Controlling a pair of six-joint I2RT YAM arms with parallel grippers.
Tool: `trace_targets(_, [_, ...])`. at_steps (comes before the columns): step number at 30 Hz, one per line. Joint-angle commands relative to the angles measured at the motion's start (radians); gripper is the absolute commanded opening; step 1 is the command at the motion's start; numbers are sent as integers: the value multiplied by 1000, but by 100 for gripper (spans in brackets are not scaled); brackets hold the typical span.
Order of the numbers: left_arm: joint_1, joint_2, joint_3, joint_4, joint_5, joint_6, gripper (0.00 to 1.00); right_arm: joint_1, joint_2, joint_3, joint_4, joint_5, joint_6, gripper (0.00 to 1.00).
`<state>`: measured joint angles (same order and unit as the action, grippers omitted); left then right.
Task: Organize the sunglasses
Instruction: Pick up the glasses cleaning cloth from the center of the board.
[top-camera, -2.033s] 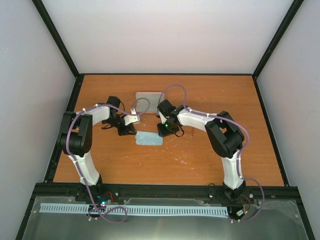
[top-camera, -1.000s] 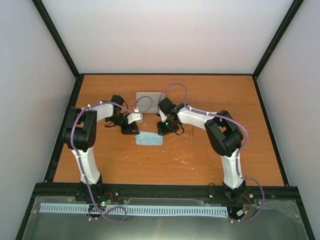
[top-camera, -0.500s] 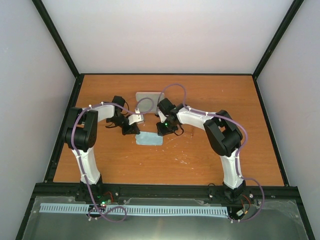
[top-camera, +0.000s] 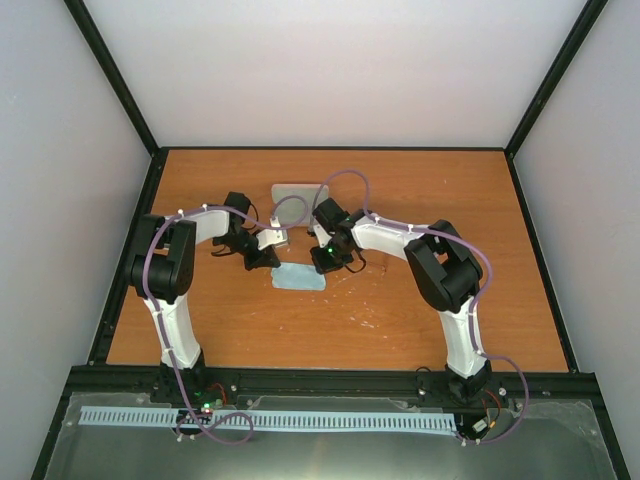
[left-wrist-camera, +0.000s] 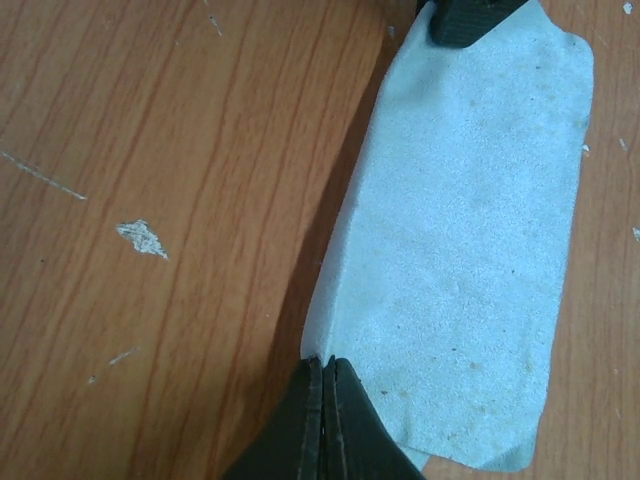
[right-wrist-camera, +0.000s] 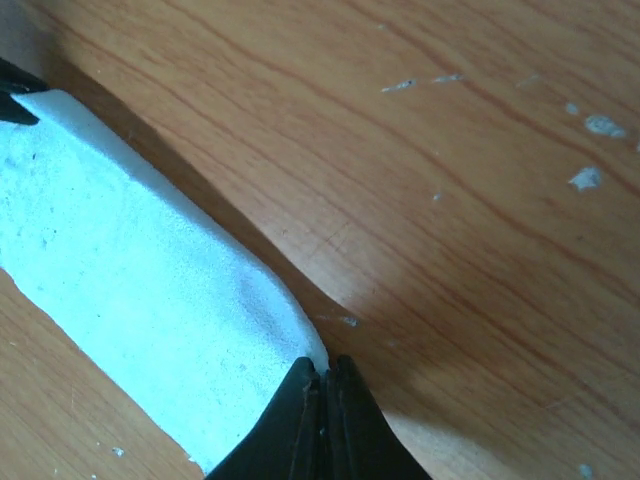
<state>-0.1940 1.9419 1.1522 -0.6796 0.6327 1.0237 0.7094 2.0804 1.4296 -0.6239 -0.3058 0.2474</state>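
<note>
Pinching the light blue cloth from both ends

Gripping opposite ends of a light blue cloth (top-camera: 300, 277) of soft, slightly speckled fabric, the two arms meet near the middle of the orange-brown wooden table (top-camera: 400, 320).

The left gripper (left-wrist-camera: 323, 362) has its black fingers pressed flat together with no gap. They are clamped on the cloth's near edge, close to a corner. In the left wrist view the cloth (left-wrist-camera: 460, 250) stretches away from those fingers as a long pale strip. It casts a dark shadow on the wood along its left side, so that edge is off the surface. At the strip's far end a black fingertip of the other arm shows.

The right gripper (right-wrist-camera: 325, 365) is likewise closed tight, its fingers nipping the cloth (right-wrist-camera: 130, 300) at a rounded corner. A shadow runs beneath the raised edge there too.

From above, the left gripper (top-camera: 262, 258) sits at the cloth's left end and the right gripper (top-camera: 325, 262) at its right end. Behind them, toward the back wall, lies an oblong pale grey case (top-camera: 300, 192), apart from the cloth.

The amber-framed sunglasses cannot be made out in any view, and where they lie cannot be told.
</note>
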Motion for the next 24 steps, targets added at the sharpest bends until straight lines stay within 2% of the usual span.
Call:
trace_targets(1, [-9,-5,0,17,23,-7,1,18,66,-46,-86,49,2,3])
trace_targets(11, [-8,-14,62,45,38,-55,1,12,15,14,-77,169,-8,3])
trace_targets(24, [-5,22,140,67,37,-75,1,-22,9,106,-34,240,-19,3])
